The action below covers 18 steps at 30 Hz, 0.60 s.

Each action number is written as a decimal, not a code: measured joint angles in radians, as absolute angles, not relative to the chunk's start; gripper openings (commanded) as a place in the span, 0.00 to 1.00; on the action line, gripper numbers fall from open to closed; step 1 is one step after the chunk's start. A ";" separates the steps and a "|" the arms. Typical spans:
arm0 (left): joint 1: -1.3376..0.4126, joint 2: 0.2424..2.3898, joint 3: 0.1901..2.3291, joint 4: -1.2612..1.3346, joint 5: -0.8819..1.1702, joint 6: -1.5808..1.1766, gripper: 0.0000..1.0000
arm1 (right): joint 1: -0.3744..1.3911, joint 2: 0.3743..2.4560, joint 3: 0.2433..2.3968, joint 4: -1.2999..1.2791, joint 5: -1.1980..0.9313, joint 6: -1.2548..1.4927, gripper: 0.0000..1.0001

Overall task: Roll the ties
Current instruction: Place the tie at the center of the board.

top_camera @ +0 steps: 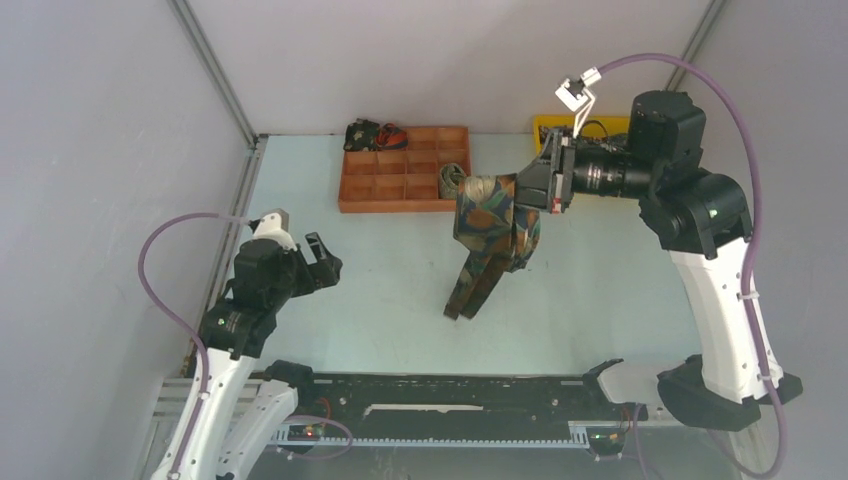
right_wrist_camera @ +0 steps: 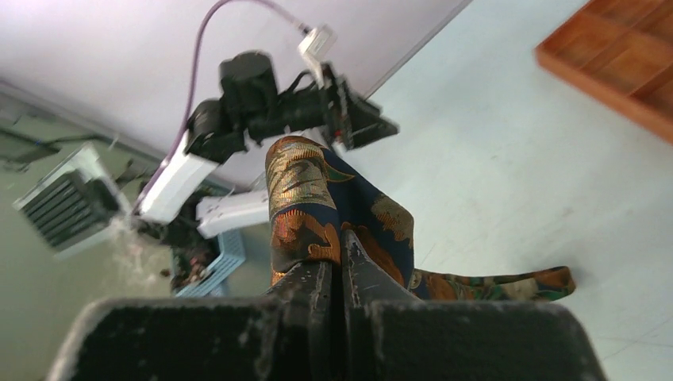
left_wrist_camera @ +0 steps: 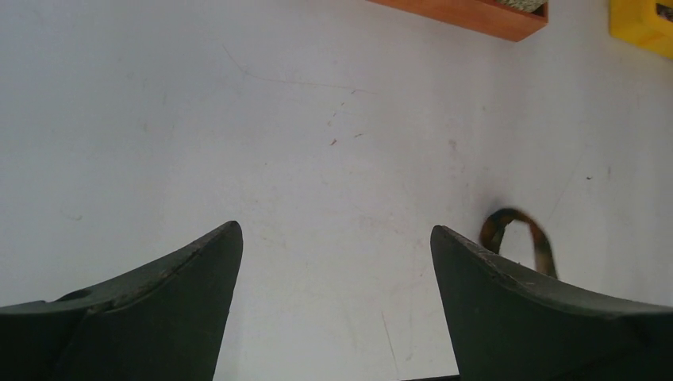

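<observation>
My right gripper point(right_wrist_camera: 340, 266) pinches the tie point(top_camera: 487, 235) aloft, tail perhaps touching the table point(top_camera: 390, 300) toward 7 o'clock; my left gripper point(top_camera: 322, 262) gapes empty. Next: lay flat, roll.

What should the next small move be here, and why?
Probably lower the right pincer to lay the tie flat on the table: it hangs doubled over from the shut jaws, only its lower end near the surface, and the left pincer hovers open, off to the side.
</observation>
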State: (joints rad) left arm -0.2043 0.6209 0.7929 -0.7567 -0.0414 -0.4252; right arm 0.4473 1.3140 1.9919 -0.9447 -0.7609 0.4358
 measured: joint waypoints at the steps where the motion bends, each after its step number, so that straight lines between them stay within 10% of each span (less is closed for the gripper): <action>1: -0.204 0.616 0.793 -0.753 -0.035 -0.425 0.94 | 0.442 1.299 1.976 -0.953 -0.793 0.435 0.00; 18: -0.203 0.594 0.793 -0.731 0.012 -0.418 0.90 | 0.516 1.364 1.837 -0.628 -1.227 0.637 0.00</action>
